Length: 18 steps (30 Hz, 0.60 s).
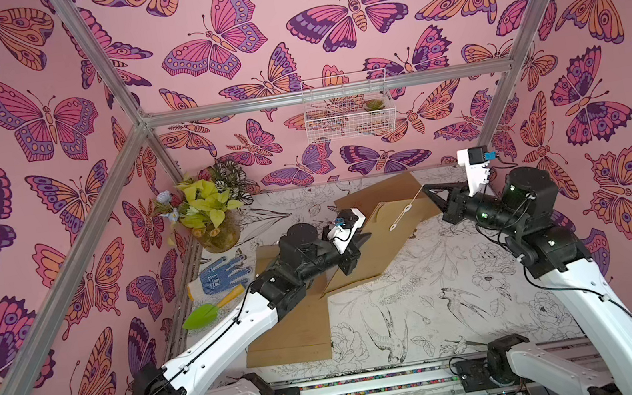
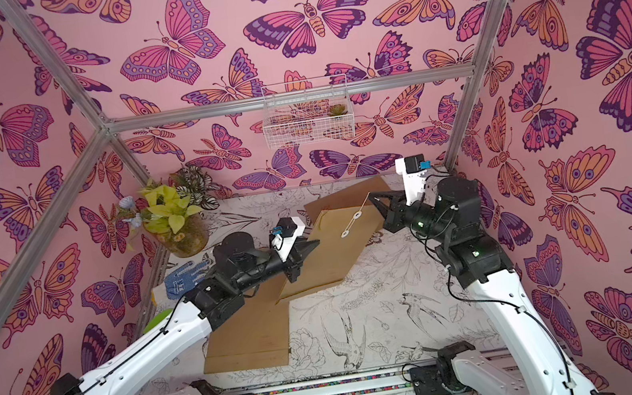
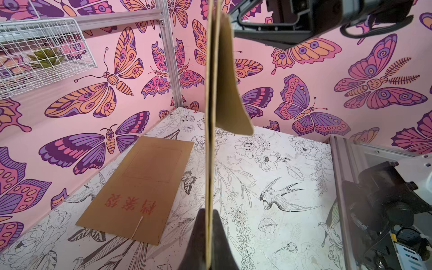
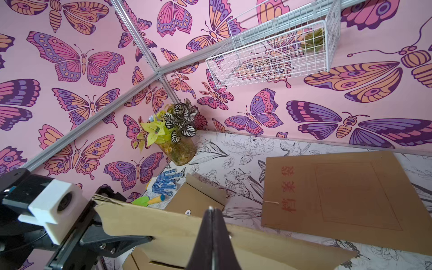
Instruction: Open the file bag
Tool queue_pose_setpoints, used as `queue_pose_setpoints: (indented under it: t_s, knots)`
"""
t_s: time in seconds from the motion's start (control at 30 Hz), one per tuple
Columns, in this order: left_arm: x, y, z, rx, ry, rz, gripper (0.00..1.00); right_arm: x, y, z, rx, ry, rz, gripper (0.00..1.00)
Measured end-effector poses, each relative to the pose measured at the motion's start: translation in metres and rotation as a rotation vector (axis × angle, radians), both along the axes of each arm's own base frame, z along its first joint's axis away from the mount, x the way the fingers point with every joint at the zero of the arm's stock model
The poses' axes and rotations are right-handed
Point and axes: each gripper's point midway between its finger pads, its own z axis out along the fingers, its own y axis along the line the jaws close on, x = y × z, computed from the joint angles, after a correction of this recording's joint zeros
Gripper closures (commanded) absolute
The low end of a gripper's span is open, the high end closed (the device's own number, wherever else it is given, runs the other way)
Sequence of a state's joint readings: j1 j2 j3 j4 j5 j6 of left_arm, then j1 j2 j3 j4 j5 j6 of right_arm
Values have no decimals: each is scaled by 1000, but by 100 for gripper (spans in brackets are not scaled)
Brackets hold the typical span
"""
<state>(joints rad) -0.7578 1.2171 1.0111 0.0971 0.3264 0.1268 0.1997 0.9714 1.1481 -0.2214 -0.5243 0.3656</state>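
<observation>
Holding the file bag (image 1: 385,252) tilted above the table (image 1: 426,309)
Its edge is clamped tight in the left gripper (image 1: 366,237) — the right gripper (image 1: 425,187) is pinched closed on the white string (image 1: 415,198).

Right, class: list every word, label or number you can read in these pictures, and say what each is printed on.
"档案袋", in red characters, on the flat file bag.
Blue glove: a printed mark, too blurred to read.
Nothing else is readable.
</observation>
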Motion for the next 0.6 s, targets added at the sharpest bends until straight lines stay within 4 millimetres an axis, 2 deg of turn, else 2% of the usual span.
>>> queue_pose_setpoints:
  t_s: [0.6]
  knots:
    - [6, -5, -1, 27, 13, 0, 100, -20, 26, 16, 36, -69, 212, 100]
